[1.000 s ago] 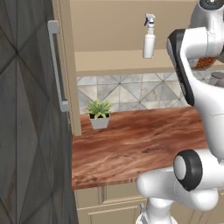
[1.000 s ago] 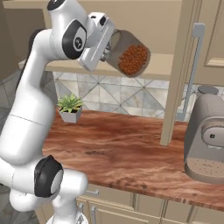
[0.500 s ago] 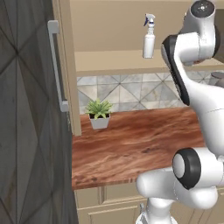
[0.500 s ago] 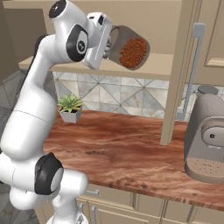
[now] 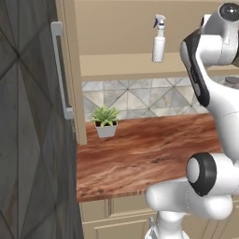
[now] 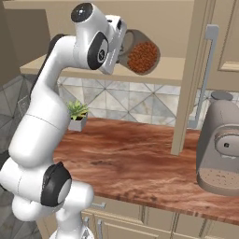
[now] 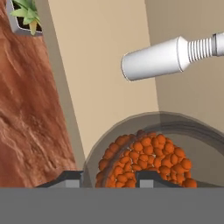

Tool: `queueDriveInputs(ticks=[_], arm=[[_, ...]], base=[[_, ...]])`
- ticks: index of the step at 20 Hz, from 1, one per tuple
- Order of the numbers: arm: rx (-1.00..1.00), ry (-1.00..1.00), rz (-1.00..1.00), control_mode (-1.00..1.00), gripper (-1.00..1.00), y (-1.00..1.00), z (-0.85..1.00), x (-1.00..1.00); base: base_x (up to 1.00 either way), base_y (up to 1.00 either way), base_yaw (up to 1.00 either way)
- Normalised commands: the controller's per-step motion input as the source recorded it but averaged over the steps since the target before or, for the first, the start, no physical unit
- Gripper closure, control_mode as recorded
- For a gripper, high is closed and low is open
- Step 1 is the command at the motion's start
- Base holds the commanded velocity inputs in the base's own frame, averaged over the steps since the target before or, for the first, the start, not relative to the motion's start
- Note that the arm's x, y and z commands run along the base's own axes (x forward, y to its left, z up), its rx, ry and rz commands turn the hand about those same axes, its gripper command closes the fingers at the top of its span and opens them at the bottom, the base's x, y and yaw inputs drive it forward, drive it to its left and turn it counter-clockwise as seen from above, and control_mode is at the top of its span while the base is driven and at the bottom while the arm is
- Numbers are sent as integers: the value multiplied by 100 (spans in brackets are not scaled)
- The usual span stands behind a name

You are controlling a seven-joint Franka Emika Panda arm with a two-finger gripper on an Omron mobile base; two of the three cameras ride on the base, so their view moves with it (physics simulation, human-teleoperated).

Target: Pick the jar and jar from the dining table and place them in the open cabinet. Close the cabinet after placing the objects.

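Clamped on the squat clear glass jar of reddish-brown grains (image 6: 142, 58), the jaws of the two-finger gripper (image 6: 125, 48) held it tipped on its side, its round base turned toward the right base camera. In the hand view the two dark fingertips (image 7: 152, 177) rose at the bottom edge with the jar (image 7: 144, 159) between them, its curved glass wall arching over the orange-brown grains. The lid end was hidden behind the white hand, so I could not make out the lid itself.

The jar hung at the level of the beige shelf (image 6: 172, 74) inside the open beige cabinet, apparently just above its front edge, though the angle made that hard to judge. Further along the same shelf stood a white spray bottle (image 5: 158, 39), upright in the left base view and lying across the upper right of the hand view (image 7: 166, 57) because of the hand's roll.

The cabinet's framed panel doors stood swung out on both sides, each with a long silver bar handle (image 5: 59, 70), the other (image 6: 204, 77) showing in the right base view. Below the shelf ran a grey patterned tile backsplash (image 5: 140, 98) and the reddish-brown wood-grain top (image 5: 140, 154). On it a small green plant in a pale square pot (image 5: 106, 121) sat near the wall, well apart from the jar, and a grey coffee machine (image 6: 219, 149) stood at the far right.
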Motion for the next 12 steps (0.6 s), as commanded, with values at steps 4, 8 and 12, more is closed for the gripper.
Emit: queueDriveInputs(ticks=[4,8,12], arm=[[17,2,5,-100,100,-18,0,9],[11,0,7,-100,100,-14,0,5],[7,0,7,-100,100,-14,0,7]], base=[[0,0,0],[0,0,0],[0,0,0]])
